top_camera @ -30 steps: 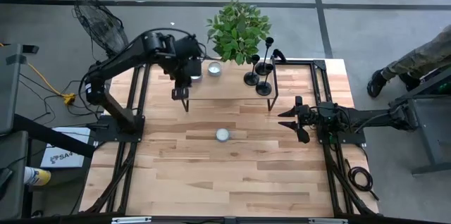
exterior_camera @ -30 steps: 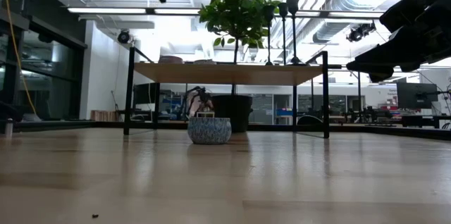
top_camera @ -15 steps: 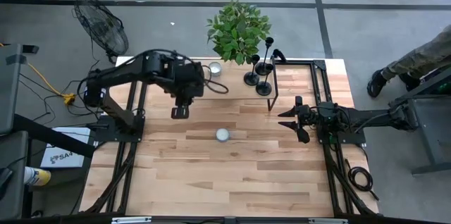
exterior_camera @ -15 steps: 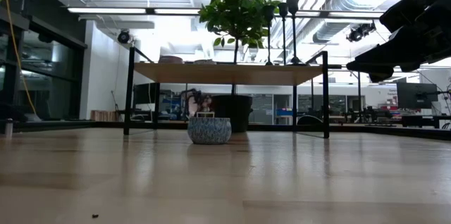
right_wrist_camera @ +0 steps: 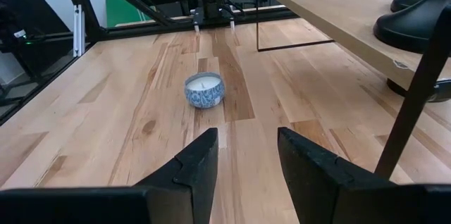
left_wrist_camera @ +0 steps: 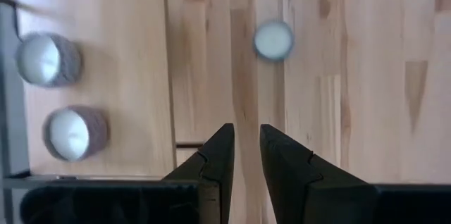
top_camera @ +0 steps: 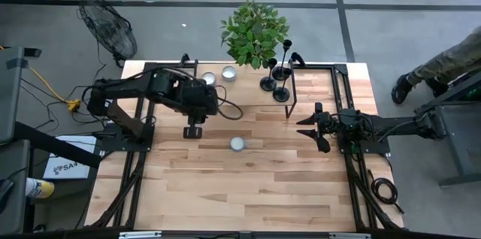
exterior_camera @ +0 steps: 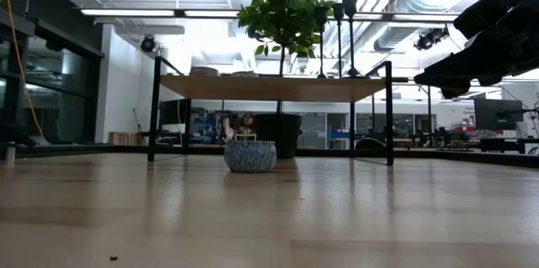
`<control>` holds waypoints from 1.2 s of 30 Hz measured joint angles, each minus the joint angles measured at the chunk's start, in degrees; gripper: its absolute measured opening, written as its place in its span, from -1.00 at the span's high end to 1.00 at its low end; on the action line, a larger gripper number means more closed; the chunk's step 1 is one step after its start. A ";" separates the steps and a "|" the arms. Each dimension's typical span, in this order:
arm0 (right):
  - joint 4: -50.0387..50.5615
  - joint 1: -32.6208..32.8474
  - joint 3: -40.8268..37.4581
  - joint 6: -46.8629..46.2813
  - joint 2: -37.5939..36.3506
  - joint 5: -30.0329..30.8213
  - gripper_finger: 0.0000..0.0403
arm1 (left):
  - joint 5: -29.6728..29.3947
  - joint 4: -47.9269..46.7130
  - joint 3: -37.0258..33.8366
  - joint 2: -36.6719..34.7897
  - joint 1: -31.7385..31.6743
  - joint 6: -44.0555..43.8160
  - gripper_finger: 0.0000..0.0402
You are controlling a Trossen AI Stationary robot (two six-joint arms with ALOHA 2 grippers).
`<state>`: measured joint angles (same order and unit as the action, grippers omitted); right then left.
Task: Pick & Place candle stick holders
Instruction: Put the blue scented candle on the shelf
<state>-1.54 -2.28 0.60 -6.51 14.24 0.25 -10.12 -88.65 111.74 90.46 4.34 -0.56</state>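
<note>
Candlestick holders stand on the raised shelf as we see the left hand, narrowly parted and empty, above the desk; the right hand waits open.

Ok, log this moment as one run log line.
left gripper: open, above table, empty | right gripper: open, idle at right | candle stick holders: three on shelf, untouched

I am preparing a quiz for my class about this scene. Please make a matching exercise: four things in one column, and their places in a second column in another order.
Things:
1. candle stick holders
2. lone candle
3. left gripper
4. right gripper

Places:
A. low on the main tabletop, mid-table
B. on the raised shelf beside the plant
C. at the table's right side, open
D. just in front of the shelf, above the tabletop

Pairs: 1-B, 2-A, 3-D, 4-C
</note>
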 joint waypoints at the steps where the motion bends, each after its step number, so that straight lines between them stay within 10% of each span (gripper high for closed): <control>1: 0.02 0.00 0.00 0.05 0.00 0.00 0.30 | -0.92 1.03 0.00 0.01 0.49 -0.31 0.67; 36: 0.00 0.01 0.00 0.05 0.87 0.17 0.30 | -11.16 31.81 -13.69 9.61 5.82 -13.45 0.67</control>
<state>-1.54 -2.27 0.60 -6.46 15.11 0.43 -21.28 -56.84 98.05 100.07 10.16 -14.01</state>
